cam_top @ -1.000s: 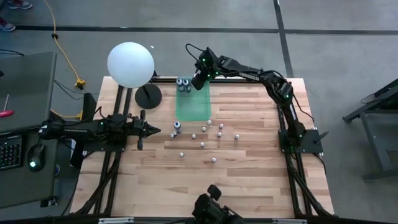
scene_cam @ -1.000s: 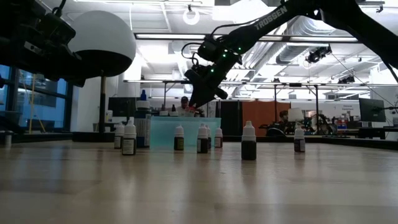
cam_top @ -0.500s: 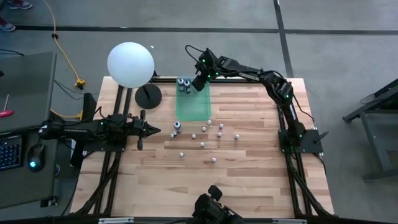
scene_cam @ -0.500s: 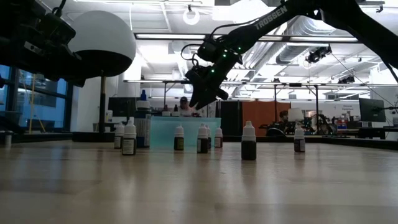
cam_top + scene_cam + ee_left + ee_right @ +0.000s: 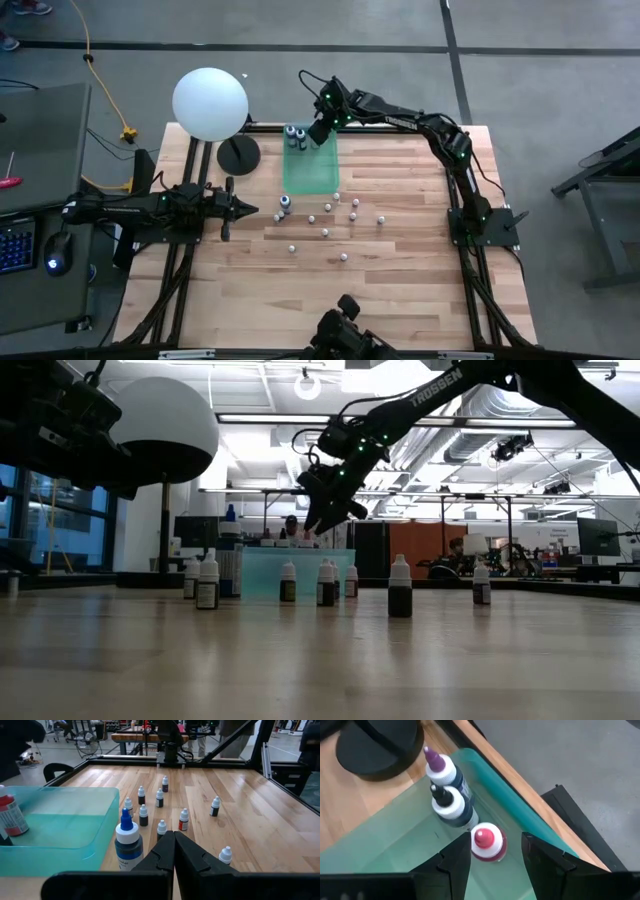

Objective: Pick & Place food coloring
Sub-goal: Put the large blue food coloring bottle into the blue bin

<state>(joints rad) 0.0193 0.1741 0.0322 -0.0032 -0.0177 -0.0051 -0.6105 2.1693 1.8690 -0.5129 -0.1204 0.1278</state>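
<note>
1. High view: the right gripper point(image 5: 320, 134) hangs over the far end of the translucent green tray point(image 5: 309, 170), at about 12 o'clock on the wooden table point(image 5: 400, 290).
2. Right wrist view: the right gripper's fingers point(image 5: 456, 861) stand wide apart, empty, with a red-tipped bottle point(image 5: 487, 842) upright in the tray between and below them, not touched.
3. Just beside that bottle in the tray stand a purple-tipped bottle point(image 5: 445, 771) and a dark-tipped bottle point(image 5: 449, 805), touching each other, near the black lamp base point(image 5: 377, 747).
4. High view: small white-capped food coloring bottles point(image 5: 326, 233) stand scattered near the table's centre, at 6 o'clock from the tray.
5. One larger blue-tipped bottle point(image 5: 128, 841) stands on the table just beside the tray's near left corner.
6. The left gripper point(image 5: 250, 208) waits at 9 o'clock, jaws closed on nothing, pointing toward the bottles.
7. The white ball lamp point(image 5: 209, 103) stands at about 11 o'clock.
</note>
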